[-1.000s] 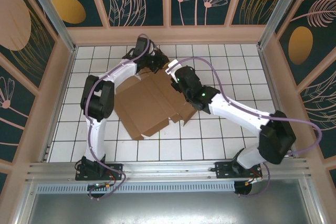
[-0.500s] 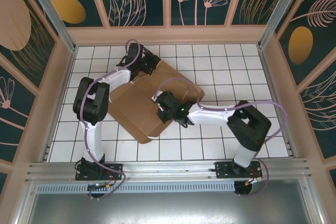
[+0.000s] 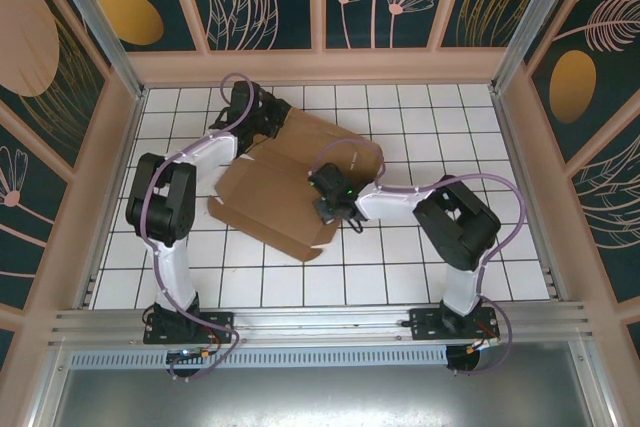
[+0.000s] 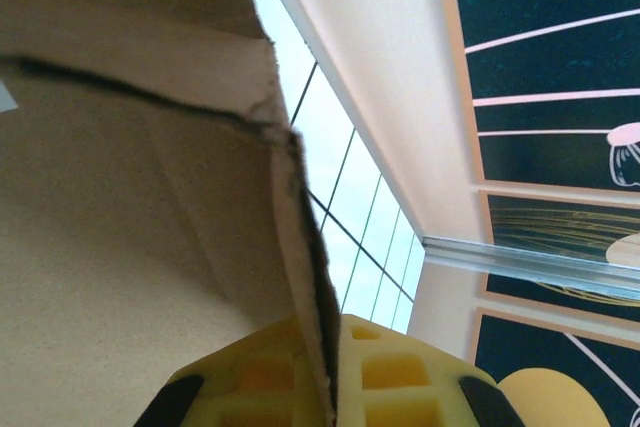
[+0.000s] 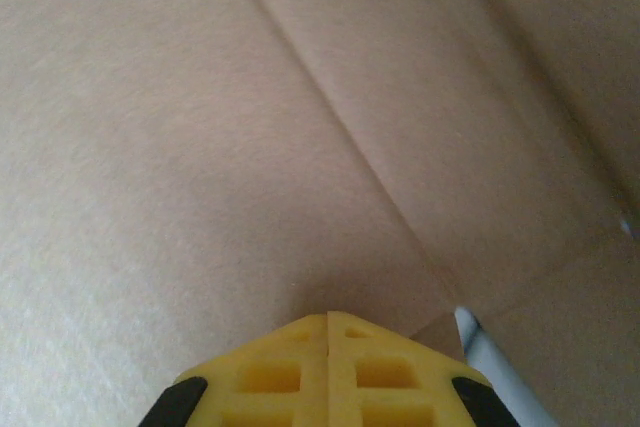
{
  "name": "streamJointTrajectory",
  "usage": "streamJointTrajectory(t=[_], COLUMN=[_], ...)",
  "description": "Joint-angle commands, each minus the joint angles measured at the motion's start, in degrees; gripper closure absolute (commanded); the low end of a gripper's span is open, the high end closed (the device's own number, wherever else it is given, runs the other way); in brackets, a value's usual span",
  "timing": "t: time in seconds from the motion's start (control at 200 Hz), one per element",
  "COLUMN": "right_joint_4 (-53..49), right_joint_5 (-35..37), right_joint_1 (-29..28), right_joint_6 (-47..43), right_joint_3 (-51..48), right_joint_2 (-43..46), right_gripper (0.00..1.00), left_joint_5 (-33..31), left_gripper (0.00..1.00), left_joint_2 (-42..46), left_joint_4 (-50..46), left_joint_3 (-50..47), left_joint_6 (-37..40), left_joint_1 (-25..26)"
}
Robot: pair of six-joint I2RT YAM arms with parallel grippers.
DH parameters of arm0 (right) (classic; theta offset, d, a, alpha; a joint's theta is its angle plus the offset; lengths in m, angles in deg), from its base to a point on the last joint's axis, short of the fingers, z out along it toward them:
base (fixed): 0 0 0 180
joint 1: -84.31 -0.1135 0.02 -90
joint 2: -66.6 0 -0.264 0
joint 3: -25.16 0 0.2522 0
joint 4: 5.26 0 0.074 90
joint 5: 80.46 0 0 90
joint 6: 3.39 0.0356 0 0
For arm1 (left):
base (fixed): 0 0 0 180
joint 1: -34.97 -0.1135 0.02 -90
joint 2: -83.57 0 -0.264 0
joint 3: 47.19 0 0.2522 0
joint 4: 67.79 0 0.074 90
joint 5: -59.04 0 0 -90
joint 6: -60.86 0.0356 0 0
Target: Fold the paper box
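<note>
A: Box mat'l?
B: Paper box [image 3: 262, 202] = plain brown cardboard, matt, faintly fibrous. Cut edge rough & frayed in left wrist view; creases pressed in.
A: Gripper tips?
B: Left gripper [image 4: 330, 347] & right gripper [image 5: 328, 319]: yellow plastic w/ waffle-grid moulding, dull sheen. Black side bits look smooth.
A: Arms? Table?
B: Left arm [image 3: 172, 272] & right arm [image 3: 395, 197]: white plastic shells, glossy; joints black, semi-matt. Table [image 3: 420, 117]: white tiles, smooth, dark grout lines. Front rail [image 3: 320, 319]: bare metal, brushed-looking. Wall panels [image 3: 270, 7]: printed, matt, pale wood-tone frames.
</note>
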Motion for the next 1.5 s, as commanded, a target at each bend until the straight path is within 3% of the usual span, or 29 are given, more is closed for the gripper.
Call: streamJointTrajectory(t=[0.0, 0.255, 0.365, 0.47, 0.631, 0.696, 0.846, 0.936, 1.161, 1.341, 1.496], right_joint_4=[-9.06, -8.34, -5.33, -4.1, -2.64, -2.21, -1.32, -1.51, -5.72, -9.72, -11.2], right_joint_5=[5.21, 6.72, 5.82, 3.53, 7.23, 4.88, -4.51, -4.29, -6.78, -9.58, -9.37], right_joint_1=[5.34, 14.07, 14.66, 12.84, 3.42, 0.55, -4.39, -6.87, -6.91, -4.09, 0.28], right_joint_6=[0.85, -2.65, -5.97, -6.41, -7.04, -4.57, 2.16, 3.08, 1.74, 0.66, 1.37], right_joint_3=[-2.97, -1.18, -1.01, -0.41, -0.33, -1.07, -0.18, 2.95, 4.52, -2.79, -7.8], right_joint_2=[0.77, 2.08, 3.11, 7.62, 15.47, 16.73, 10.94, 4.92, -3.42, -1.67, 2.21], right_gripper=[1.0, 0.98, 0.93, 0.88, 0.81, 0.8, 0.81, 0.81, 0.81, 0.81, 0.81], left_joint_5=[-0.91, 1.78, 0.79, -1.18, -2.03, -2.38, -2.32, -2.58, -5.84, -12.73, -15.34], left_gripper=[1.0, 1.0, 1.0, 1.0, 1.0, 1.0, 1.0, 1.0, 1.0, 1.0, 1.0], left_joint_2=[2.38, 6.59, 8.66, 8.32, 7.25, 7.3, 6.83, 7.14, 10.85, 16.75, 18.95], left_joint_4=[0.85, 10.71, 15.01, 14.32, 16.45, 18.09, 20.01, 20.38, 12.02, 5.29, 4.86], left_joint_3=[-2.01, -12.47, -16.95, -16.33, -16.12, -17.1, -18.32, -18.84, -18.62, -20.81, -23.08], left_joint_6=[2.3, -0.35, -1.43, -0.25, -1.65, -2.49, -3.53, -3.95, -0.32, -0.99, -3.55], left_joint_1=[-0.1, -0.06, 0.02, 0.05, 0.03, 0.01, -0.02, -0.02, 0.0, 0.06, 0.89])
